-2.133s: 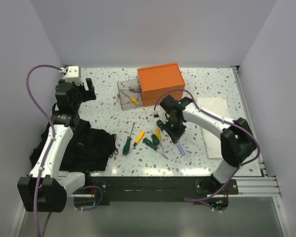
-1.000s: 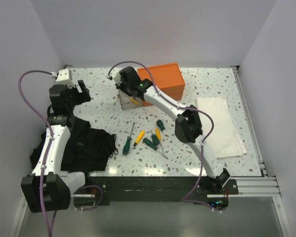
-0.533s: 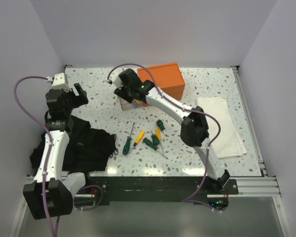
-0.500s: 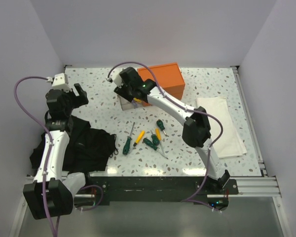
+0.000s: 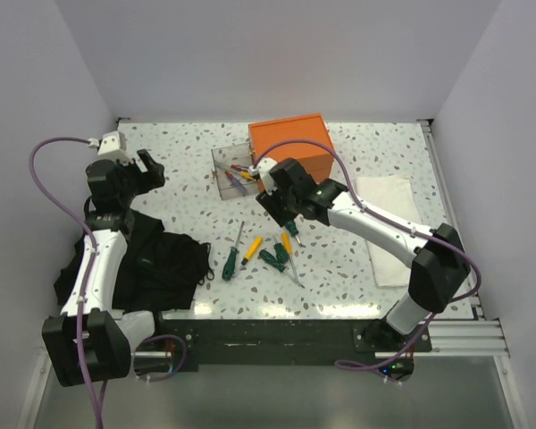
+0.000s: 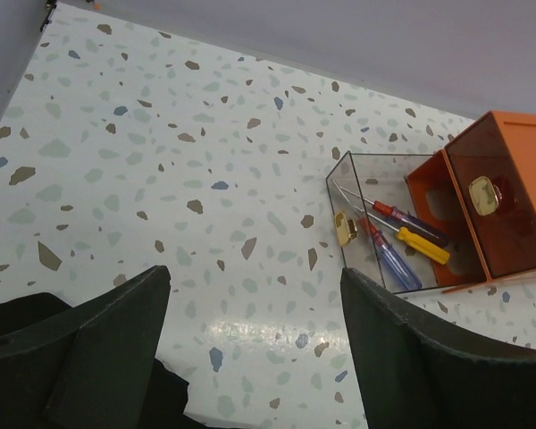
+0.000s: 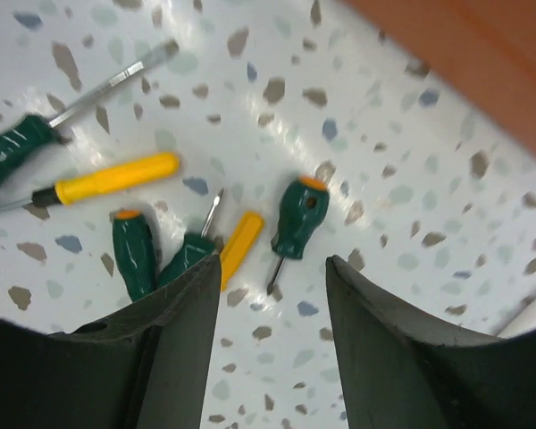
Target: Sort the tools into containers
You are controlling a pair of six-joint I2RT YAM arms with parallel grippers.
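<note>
My right gripper point(image 5: 279, 213) is open and empty, low over the loose screwdrivers in mid-table. In the right wrist view its jaws point(image 7: 272, 299) stand wide apart, with a stubby green screwdriver point(image 7: 299, 223) just ahead between them. A long-shafted yellow one point(image 7: 241, 247), a yellow-handled one point(image 7: 116, 179) and green ones point(image 7: 134, 261) lie to its left. The clear bin point(image 5: 221, 166) stands against the orange box point(image 5: 290, 145) and holds red-and-blue point(image 6: 389, 259) and yellow point(image 6: 420, 243) screwdrivers. My left gripper point(image 5: 148, 168) is open and empty, raised at the far left.
A black cloth point(image 5: 161, 264) lies under my left arm at the near left. A white folded towel point(image 5: 395, 223) lies at the right, partly under my right arm. A green long-shafted screwdriver point(image 5: 230, 261) lies nearest the cloth.
My right arm has swung back from over the clear bin to the loose screwdrivers, empty. The red-and-blue screwdriver it took from the table now lies in the bin. My left arm barely moved.
</note>
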